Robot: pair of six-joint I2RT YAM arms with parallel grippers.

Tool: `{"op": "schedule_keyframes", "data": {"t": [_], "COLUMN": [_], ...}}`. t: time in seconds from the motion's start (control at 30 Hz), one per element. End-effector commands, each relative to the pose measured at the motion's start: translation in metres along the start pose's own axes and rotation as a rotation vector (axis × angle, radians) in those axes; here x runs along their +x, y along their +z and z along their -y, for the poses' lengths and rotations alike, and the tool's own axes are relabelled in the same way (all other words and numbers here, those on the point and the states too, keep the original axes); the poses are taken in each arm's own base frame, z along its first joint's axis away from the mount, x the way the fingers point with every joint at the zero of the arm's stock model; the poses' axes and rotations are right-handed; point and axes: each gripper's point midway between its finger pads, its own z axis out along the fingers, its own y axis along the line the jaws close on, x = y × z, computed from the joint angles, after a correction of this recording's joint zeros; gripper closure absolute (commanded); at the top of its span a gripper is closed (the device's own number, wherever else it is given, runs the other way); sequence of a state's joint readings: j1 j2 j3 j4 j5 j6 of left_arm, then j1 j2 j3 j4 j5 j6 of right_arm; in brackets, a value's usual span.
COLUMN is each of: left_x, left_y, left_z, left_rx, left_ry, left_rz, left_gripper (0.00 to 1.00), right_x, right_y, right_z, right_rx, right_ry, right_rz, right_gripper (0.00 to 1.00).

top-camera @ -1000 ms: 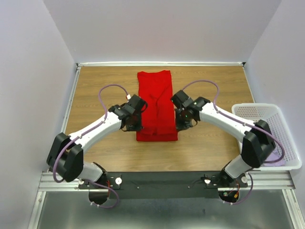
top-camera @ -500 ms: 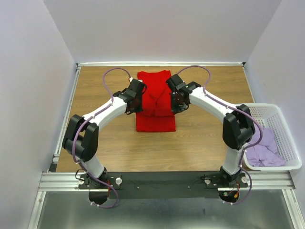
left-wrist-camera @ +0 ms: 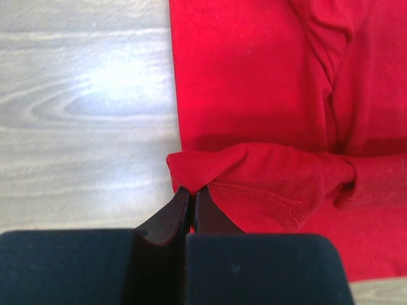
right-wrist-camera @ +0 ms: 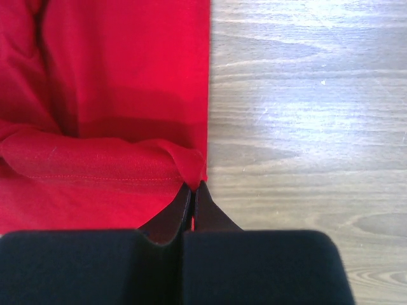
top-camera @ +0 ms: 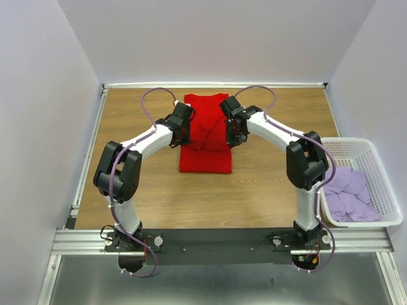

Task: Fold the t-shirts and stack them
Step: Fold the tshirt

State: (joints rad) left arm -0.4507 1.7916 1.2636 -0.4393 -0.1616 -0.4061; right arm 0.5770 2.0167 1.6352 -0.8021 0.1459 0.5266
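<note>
The red shirt (top-camera: pixel 205 136) lies as a long narrow strip at the upper middle of the table (top-camera: pixel 133 190) in the overhead view. One hem is raised and doubled back over the layer beneath. The left gripper (left-wrist-camera: pixel 189 192) has its fingers closed almost flat together, pinching that hem's corner at the cloth's left edge. The right gripper (right-wrist-camera: pixel 193 188) is closed just as tightly on the matching corner at the right edge. The lilac shirts (top-camera: pixel 348 194) sit heaped in the basket (top-camera: pixel 381 166) at the lower right, so this looks like the first garment, partway through its lengthwise fold. Each grip takes only a small bite at the very edge, so a corner could slip out if the cloth tightens between the arms. If one arm leads the other, the fold would probably land skewed. The lifted hem already sags and wrinkles between the grippers, and letting go there might trap a ridge. Dragging low could pull the bottom layer out of line.
</note>
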Motion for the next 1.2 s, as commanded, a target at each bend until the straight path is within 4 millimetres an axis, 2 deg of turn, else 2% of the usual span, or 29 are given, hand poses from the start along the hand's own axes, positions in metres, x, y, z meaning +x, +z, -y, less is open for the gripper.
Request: {"op": "schedule_keyframes", "data": {"t": [0.0, 0.37, 0.4, 0.43, 0.47, 0.5, 0.53, 0.57, 0.6, 0.7, 0.73, 0.77, 0.83, 0.87, 0.9, 0.93, 1.03, 1.07, 1.17], "left_x": [-0.014, -0.016, -0.015, -0.015, -0.016, -0.015, -0.018, -0.021, -0.025, -0.043, -0.042, -0.049, -0.048, -0.044, -0.039, -0.027, 0.005, 0.021, 0.036], "left_y": [0.012, 0.028, 0.028, 0.029, 0.028, 0.027, 0.022, 0.018, 0.014, -0.013, -0.019, -0.033, -0.051, -0.056, -0.06, -0.063, -0.062, -0.059, -0.049], "left_z": [-0.019, -0.029, -0.03, -0.03, -0.031, -0.032, -0.032, -0.032, -0.034, -0.035, -0.037, -0.036, -0.033, -0.027, -0.02, -0.015, 0.011, 0.021, 0.034], "left_rx": [-0.075, -0.122, -0.126, -0.127, -0.132, -0.137, -0.138, -0.139, -0.147, -0.147, -0.149, -0.137, -0.112, -0.094, -0.068, -0.047, 0.038, 0.067, 0.095], "left_ry": [0.01, -0.013, -0.013, -0.015, -0.016, -0.021, -0.025, -0.03, -0.039, -0.065, -0.071, -0.08, -0.095, -0.09, -0.089, -0.094, -0.069, -0.057, -0.052], "left_rz": [0.041, 0.074, 0.073, 0.075, 0.077, 0.073, 0.083, 0.093, 0.108, 0.174, 0.178, 0.212, 0.236, 0.237, 0.232, 0.222, 0.176, 0.148, 0.116], "left_gripper": [1.0, 0.99, 0.9, 0.85, 0.74, 0.71, 0.66, 0.51, 0.44, 0.29, 0.28, 0.26, 0.26, 0.26, 0.26, 0.26, 0.38, 0.49, 0.65], "right_x": [-0.006, -0.008, -0.008, -0.01, -0.013, -0.015, -0.019, -0.023, -0.026, -0.036, -0.038, -0.041, -0.042, -0.041, -0.042, -0.035, -0.025, -0.019, -0.009], "right_y": [0.014, 0.034, 0.035, 0.034, 0.033, 0.031, 0.026, 0.023, 0.018, 0.001, -0.003, -0.012, -0.021, -0.026, -0.033, -0.031, -0.031, -0.027, -0.017], "right_z": [0.025, 0.03, 0.03, 0.029, 0.028, 0.026, 0.024, 0.02, 0.018, 0.009, 0.006, -0.001, -0.009, -0.02, -0.026, -0.03, -0.05, -0.057, -0.067], "right_rx": [0.104, 0.139, 0.141, 0.14, 0.134, 0.125, 0.109, 0.092, 0.081, 0.043, 0.034, 0.019, 0.005, -0.022, -0.047, -0.064, -0.137, -0.164, -0.213], "right_ry": [0.0, 0.02, 0.022, 0.018, 0.016, 0.013, 0.002, -0.001, -0.008, -0.044, -0.058, -0.088, -0.122, -0.16, -0.175, -0.209, -0.242, -0.256, -0.254], "right_rz": [0.003, 0.022, 0.025, 0.03, 0.037, 0.042, 0.055, 0.067, 0.079, 0.121, 0.134, 0.162, 0.191, 0.21, 0.228, 0.219, 0.215, 0.204, 0.182], "right_gripper": [0.99, 0.99, 0.96, 0.93, 0.91, 0.88, 0.79, 0.74, 0.7, 0.6, 0.57, 0.53, 0.5, 0.5, 0.5, 0.5, 0.58, 0.68, 0.79]}}
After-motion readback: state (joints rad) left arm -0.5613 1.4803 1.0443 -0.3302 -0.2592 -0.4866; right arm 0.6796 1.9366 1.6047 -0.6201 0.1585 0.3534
